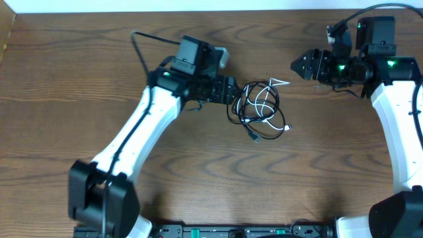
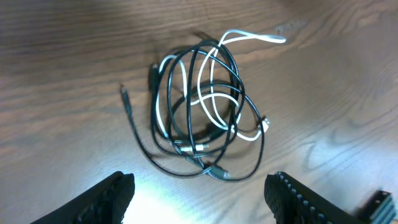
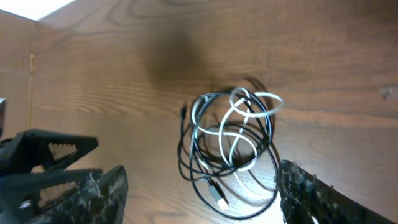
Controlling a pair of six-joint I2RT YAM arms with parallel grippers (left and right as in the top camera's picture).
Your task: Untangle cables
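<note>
Cables lie in one loose, round tangle on the brown wood-grain table. They are thin glossy cords with small plug ends, one white and seemingly two black. Just beside the tangle, the left gripper stands spread and empty. Well apart from it, the right gripper gapes empty too.

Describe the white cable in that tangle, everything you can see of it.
The white cable is a thin, flexible cord that looks rubbery, wound through the black cables. It lies on the wooden table in a few loose loops, crossing the black strands in several places. One small plug end sticks out clear of the bundle. The other end rests at the bundle's edge. Only the black cables and the table touch it.
</note>
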